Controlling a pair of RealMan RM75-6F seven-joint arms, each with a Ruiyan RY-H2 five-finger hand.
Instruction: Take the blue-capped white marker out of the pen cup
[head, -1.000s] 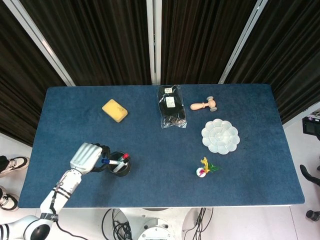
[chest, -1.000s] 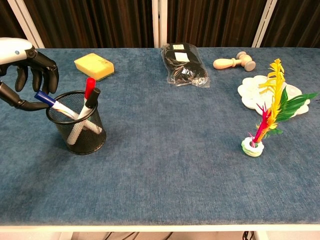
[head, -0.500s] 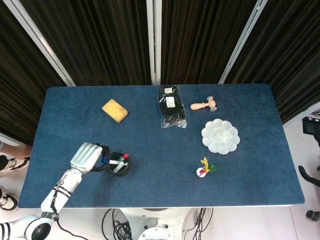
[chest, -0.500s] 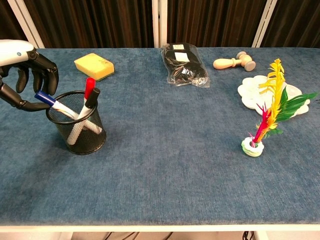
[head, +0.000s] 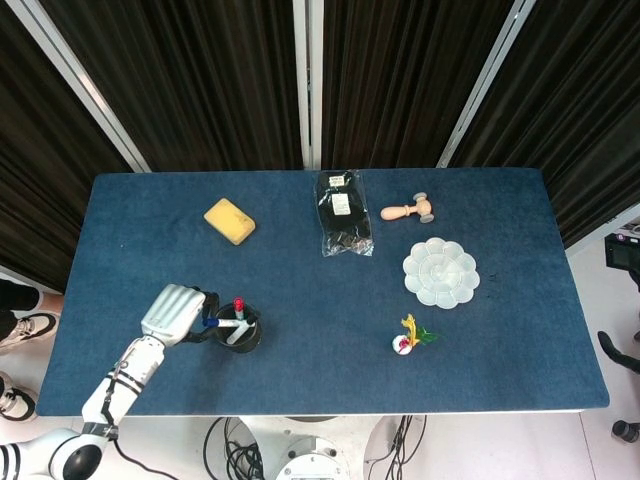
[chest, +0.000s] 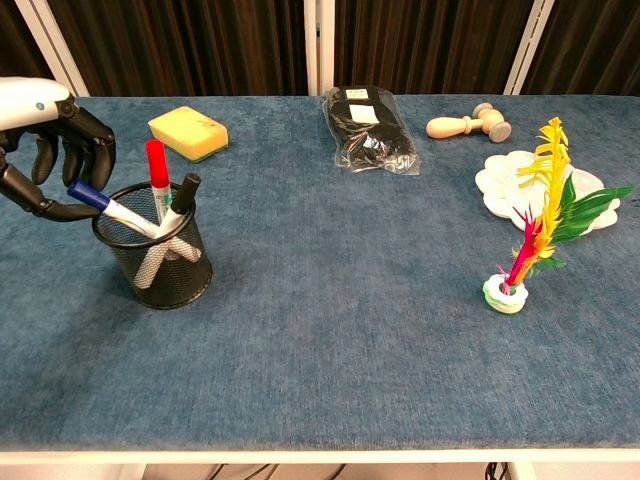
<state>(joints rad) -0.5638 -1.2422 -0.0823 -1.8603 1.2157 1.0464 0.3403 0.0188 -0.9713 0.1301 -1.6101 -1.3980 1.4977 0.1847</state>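
A black mesh pen cup (chest: 158, 258) (head: 240, 331) stands near the table's front left. In it lean a blue-capped white marker (chest: 112, 207) (head: 212, 322), a red-capped marker (chest: 157, 170) (head: 238, 305) and a black-capped marker (chest: 186, 189). My left hand (chest: 48, 140) (head: 176, 314) is at the cup's left side and pinches the blue cap between thumb and a finger, other fingers curled above it. The marker's white body still slants down into the cup. My right hand is not visible in either view.
A yellow sponge (chest: 187, 133) lies behind the cup. Further right are a black packet in clear plastic (chest: 367, 129), a wooden mallet (chest: 467, 124), a white flower-shaped palette (chest: 527, 186) and a feathered shuttlecock (chest: 530, 241). The blue table (chest: 330, 330) ends close in front.
The red-capped marker has swung from leaning right to standing more upright, further left in the cup. My left hand and the blue-capped marker have shifted only slightly.
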